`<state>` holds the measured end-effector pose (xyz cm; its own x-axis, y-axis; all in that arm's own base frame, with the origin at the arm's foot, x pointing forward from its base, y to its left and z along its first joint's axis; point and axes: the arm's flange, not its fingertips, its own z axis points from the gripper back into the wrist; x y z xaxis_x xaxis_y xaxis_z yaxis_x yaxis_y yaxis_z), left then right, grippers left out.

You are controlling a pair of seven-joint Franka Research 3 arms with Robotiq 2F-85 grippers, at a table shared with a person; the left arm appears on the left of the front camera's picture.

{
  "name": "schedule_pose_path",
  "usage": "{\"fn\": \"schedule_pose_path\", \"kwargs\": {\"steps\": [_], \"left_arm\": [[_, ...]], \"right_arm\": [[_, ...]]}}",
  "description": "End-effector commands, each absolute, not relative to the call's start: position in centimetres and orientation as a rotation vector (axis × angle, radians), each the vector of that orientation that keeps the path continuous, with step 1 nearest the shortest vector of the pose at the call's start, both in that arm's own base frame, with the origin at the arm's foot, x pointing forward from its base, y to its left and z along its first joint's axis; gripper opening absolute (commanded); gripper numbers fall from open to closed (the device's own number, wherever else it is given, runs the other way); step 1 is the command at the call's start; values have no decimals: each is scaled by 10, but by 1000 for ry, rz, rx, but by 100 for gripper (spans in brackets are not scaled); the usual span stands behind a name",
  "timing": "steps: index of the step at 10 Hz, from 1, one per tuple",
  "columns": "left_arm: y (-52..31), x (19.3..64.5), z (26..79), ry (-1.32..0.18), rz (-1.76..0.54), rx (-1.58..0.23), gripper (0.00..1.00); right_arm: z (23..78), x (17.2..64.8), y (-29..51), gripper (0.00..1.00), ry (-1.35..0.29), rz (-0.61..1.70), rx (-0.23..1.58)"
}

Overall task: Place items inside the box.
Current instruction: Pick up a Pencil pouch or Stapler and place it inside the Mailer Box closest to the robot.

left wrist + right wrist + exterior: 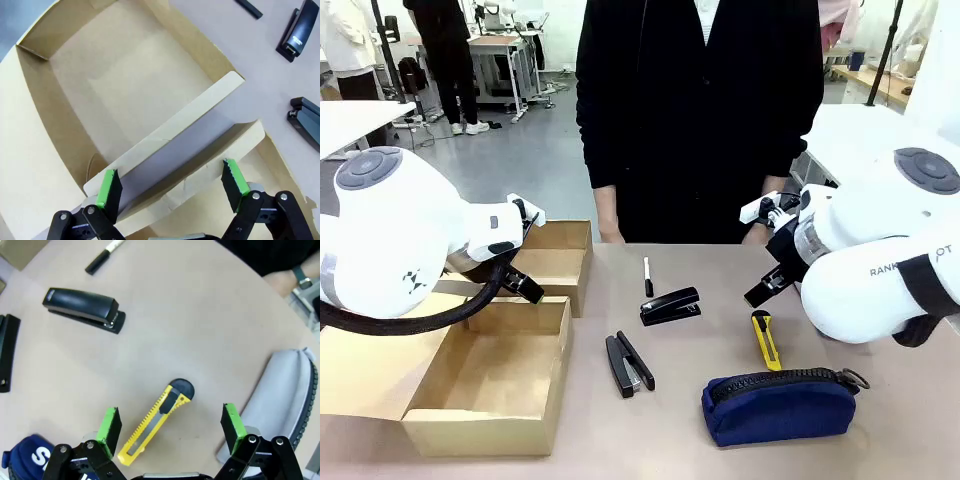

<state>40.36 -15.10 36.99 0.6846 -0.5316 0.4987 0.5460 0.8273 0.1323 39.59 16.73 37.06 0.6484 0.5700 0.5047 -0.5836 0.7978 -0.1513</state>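
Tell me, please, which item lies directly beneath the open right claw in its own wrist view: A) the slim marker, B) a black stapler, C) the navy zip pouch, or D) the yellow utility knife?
D: in the right wrist view, the yellow utility knife lies right under the open right claw, framed by its two green-padded tips.

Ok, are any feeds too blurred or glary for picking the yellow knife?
Front view: sharp, evenly lit, soft shadows under the utility knife. Right wrist view: knife crisp ahead of the open fingers; the wide-angle lens curves the table edge. Left wrist view: cardboard flap in focus, cardboard at far left washed pale.
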Motion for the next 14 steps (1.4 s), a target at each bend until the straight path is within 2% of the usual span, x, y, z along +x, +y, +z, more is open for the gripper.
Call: {"fn": "schedule_pose_path", "kwargs": {"steps": [1,14], "left_arm": [[-151,404,370,-550,-604,-28,100],[-151,404,370,-550,-603,-28,100]], "right_arm": [[371,396,167,100,-565,656,26],[371,396,167,100,-565,656,26]]}}
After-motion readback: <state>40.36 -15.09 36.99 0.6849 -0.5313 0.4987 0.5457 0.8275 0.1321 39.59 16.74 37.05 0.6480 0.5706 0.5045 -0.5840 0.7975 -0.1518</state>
